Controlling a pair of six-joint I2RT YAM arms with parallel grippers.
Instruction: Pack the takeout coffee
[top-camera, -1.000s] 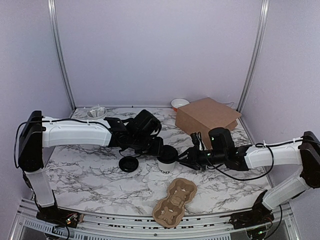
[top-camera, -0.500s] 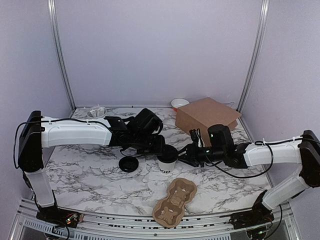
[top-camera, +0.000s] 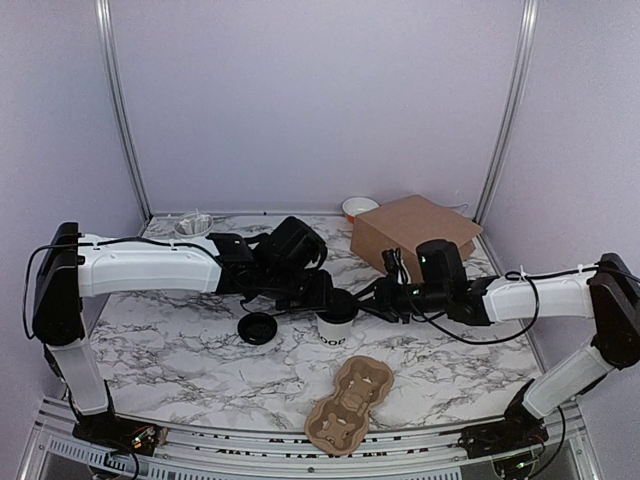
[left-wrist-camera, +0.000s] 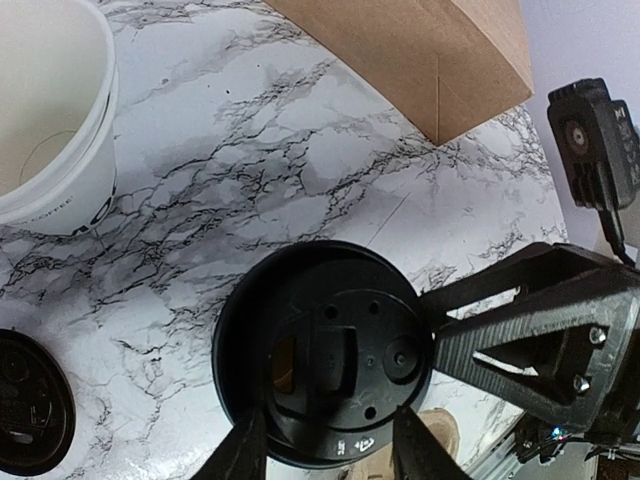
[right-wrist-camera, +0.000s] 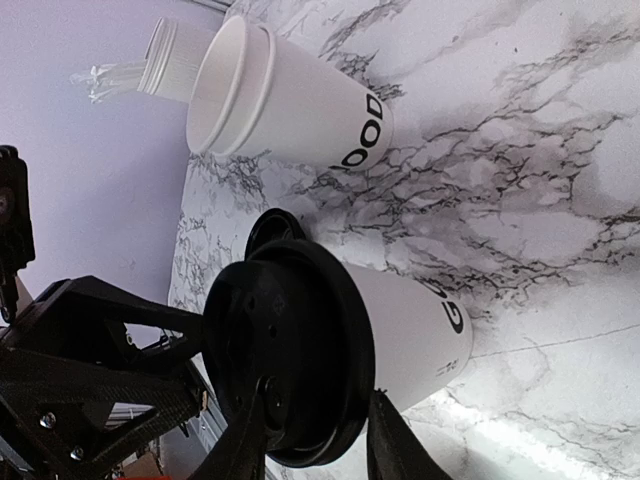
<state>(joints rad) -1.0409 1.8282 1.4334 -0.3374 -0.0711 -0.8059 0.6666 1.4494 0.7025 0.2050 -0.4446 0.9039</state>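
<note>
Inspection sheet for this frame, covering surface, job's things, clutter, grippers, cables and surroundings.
Surface: marble table, no spills seen.
Job's things: lidded cup upright mid-table, between the two grippers.
Clutter: open cup standing nearby; loose lid; empty carrier at the near edge; box, bowl and canister of sticks at the back.
Grippers: left gripper closed on the lidded cup's lid; right gripper straddles the lid's rim, grip unclear.
Cables: black cables run along both arms.
Surroundings: lilac walls, metal posts.
</note>
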